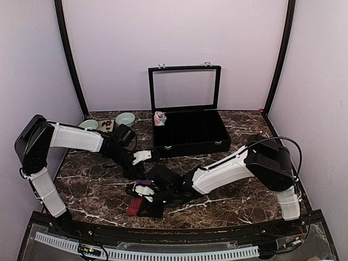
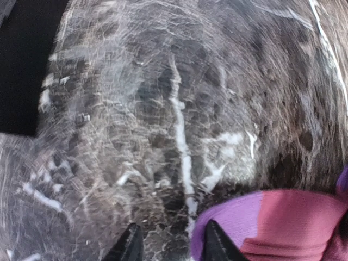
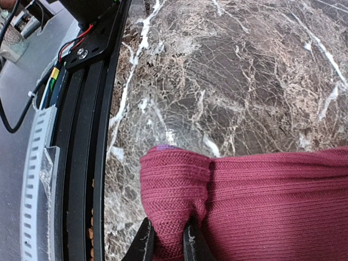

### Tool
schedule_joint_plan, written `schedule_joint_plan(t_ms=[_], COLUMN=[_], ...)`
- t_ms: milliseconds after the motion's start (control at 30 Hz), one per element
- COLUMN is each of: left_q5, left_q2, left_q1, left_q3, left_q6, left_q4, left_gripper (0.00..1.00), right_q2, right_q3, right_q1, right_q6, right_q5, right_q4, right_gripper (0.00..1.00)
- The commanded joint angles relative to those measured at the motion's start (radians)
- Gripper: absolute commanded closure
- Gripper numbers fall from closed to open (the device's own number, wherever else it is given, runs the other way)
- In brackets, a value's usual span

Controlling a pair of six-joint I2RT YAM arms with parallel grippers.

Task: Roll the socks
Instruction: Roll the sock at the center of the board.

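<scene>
My right pincer (image 3: pixel 166 239) pinches a fold of the maroon knit sock (image 3: pixel 261 201) to anchor it; my left pincer (image 2: pixel 174 244), parted and empty, hovers beside it.

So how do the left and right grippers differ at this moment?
The right gripper pinches a fold of the maroon sock; the left gripper holds nothing. The right's jaws are nearly shut; the left's stand apart over the marble table, beside the sock's purple toe. Both are low at the same sock.
</scene>
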State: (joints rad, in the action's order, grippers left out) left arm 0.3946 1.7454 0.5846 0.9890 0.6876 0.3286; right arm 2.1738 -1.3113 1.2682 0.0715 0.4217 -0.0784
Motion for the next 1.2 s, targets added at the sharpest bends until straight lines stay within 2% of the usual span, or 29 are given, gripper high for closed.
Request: schedule_joint_plan(t_ms=[0,33,67,200,300,433,633,733,833,900,1033,1167], left_q5=[-0.042,-0.046,-0.053,-0.098,-0.084,0.023,0.159,0.169,0.106,0.056,-0.032,-0.116], left_q2=[-0.129,-0.162,-0.19,-0.285,-0.36,-0.497,-0.696,-0.814,-0.908,-0.933,-0.918,-0.818], left_q1=[-0.035,-0.052,-0.071,-0.171,-0.237,-0.255,-0.25,-0.156,0.029,0.136,0.289,0.399], left_q3=[-0.015,-0.033,-0.047,-0.079,-0.094,-0.17,-0.336,-0.393,-0.46,-0.499,-0.559,-0.581], left_q6=[0.008,0.011,0.016,0.03,0.099,0.268,0.398,0.462,0.447,0.412,0.362,0.342], left_q4=[-0.016,-0.02,-0.023,-0.033,0.013,0.174,0.366,0.427,0.373,0.297,0.159,0.048], left_gripper=[0.42,0.33,0.29,0.27,0.26,0.32,0.45,0.46,0.49,0.57,0.59,0.6], right_q2=[0.138,0.144,0.151,0.182,0.201,0.241,0.271,0.296,0.315,0.33,0.343,0.348], right_q3=[0.085,0.089,0.089,0.084,0.088,0.098,0.136,0.112,0.092,0.073,0.05,0.039], right_q1=[0.011,0.008,0.006,-0.003,-0.019,-0.057,-0.088,-0.093,-0.1,-0.106,-0.109,-0.115], right_q6=[0.12,0.135,0.148,0.196,0.247,0.363,0.512,0.528,0.564,0.581,0.609,0.639], right_q5=[-0.001,0.001,0.002,0.017,0.047,0.128,0.227,0.241,0.255,0.262,0.261,0.255], right_q4=[0.273,0.262,0.258,0.241,0.238,0.234,0.171,0.194,0.189,0.195,0.201,0.187], right_gripper=[1.0,1.0,1.0,1.0,1.0,1.0,1.0,1.0,1.0,1.0,1.0,1.0])
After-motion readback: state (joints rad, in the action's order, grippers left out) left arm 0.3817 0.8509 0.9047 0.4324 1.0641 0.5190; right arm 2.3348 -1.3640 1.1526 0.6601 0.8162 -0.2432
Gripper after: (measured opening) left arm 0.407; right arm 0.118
